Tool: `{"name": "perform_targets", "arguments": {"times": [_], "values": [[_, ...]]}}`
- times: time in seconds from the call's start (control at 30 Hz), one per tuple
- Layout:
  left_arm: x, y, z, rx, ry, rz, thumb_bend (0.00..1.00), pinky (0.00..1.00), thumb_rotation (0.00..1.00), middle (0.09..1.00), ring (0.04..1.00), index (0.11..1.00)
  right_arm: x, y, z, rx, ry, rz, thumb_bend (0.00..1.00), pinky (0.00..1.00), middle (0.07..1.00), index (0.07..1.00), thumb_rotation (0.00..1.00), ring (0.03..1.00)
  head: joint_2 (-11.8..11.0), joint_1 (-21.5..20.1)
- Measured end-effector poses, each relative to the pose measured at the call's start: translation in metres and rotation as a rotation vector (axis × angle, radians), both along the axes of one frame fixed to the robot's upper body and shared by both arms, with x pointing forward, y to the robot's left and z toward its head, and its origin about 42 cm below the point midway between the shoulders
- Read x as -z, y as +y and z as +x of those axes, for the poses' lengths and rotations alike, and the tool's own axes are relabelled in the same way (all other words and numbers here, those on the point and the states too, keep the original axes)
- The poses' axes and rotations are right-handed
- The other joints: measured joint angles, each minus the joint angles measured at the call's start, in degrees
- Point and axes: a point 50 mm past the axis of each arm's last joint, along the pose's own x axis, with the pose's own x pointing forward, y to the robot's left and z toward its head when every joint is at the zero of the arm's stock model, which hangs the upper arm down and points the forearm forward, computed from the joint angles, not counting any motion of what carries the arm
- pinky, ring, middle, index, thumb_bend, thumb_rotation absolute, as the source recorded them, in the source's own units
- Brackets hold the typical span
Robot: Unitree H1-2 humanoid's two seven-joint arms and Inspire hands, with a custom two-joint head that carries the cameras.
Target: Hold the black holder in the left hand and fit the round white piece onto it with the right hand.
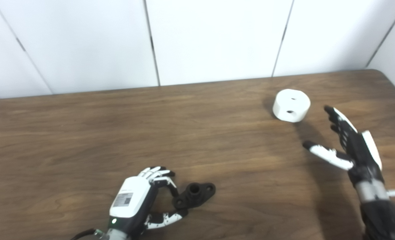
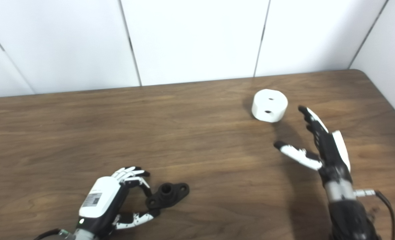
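Note:
The black holder (image 1: 194, 194) lies flat on the wooden table (image 1: 84, 140) near the front edge, a short tube rising from its middle. My left hand (image 1: 140, 200) rests just left of it, fingers (image 1: 164, 181) curled over the holder's left end and thumb (image 1: 167, 219) below it, not closed tight. The round white piece (image 1: 291, 105), a short cylinder with two holes, sits at the back right. My right hand (image 1: 347, 143) hovers open to its lower right, fingers spread and pointing toward it, a gap between them and the piece.
White wall panels (image 1: 217, 40) stand right behind the table's far edge. The table's rounded right corner (image 1: 384, 75) lies just beyond the white piece. A cable (image 2: 385, 203) runs from my right wrist.

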Motion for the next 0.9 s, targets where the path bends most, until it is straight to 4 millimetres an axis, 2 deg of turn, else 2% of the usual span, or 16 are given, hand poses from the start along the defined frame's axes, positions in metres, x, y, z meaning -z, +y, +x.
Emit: {"name": "perform_targets", "arguments": {"times": [0.07,0.23,0.57,0.7,0.9], "values": [[0.0,0.001,0.0,0.003,-0.005,0.001,0.52,0.87,0.04,0.793,0.864,0.489,-0.006,0.0,0.008,0.01,-0.002,-0.028,0.79,0.94,0.928,0.883,0.32,0.944,-0.53,-2.11],[0.0,0.005,0.001,0.008,-0.014,0.006,0.52,0.85,0.04,0.784,0.857,0.488,-0.025,-0.007,0.027,0.044,-0.013,-0.161,0.82,0.95,0.93,0.886,0.32,0.946,-1.06,-3.96],[0.0,0.011,0.001,0.007,-0.015,0.006,0.52,0.85,0.04,0.784,0.861,0.488,-0.043,-0.019,0.078,0.03,0.083,-0.359,0.86,0.94,0.946,0.868,0.37,0.963,-1.41,-5.19],[0.0,0.012,0.0,0.007,-0.015,0.006,0.52,0.86,0.04,0.787,0.862,0.489,-0.053,-0.019,0.097,0.023,0.113,-0.43,0.88,0.91,0.949,0.849,0.34,0.974,-1.5,-5.63],[0.0,0.013,0.0,0.013,-0.018,0.006,0.52,0.85,0.04,0.787,0.863,0.488,-0.048,-0.012,0.12,-0.005,0.179,-0.461,0.89,0.89,0.958,0.829,0.32,0.981,-1.58,-5.89]]}}
